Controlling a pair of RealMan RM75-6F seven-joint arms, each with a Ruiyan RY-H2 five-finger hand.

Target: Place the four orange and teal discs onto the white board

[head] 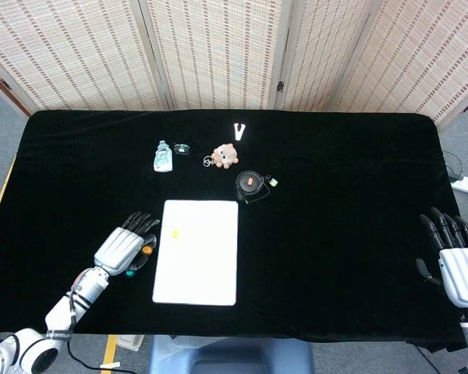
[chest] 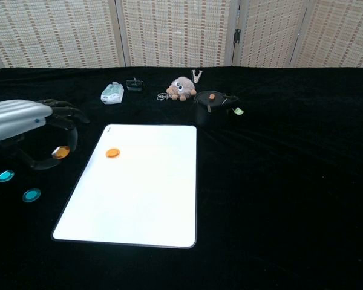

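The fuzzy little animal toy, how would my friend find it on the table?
Start at the white board and look past its far edge toward the screens. In that row of small things, the plush toy sits between the small bottle and the black round case. It is the only furry pinkish-brown one.

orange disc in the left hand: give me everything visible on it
The orange disc is small, round, flat and glossy, like plastic. The left hand pinches it between its dark fingertips, tilted, above the black cloth just left of the white board, not touching it. In the head view it shows only as an orange speck.
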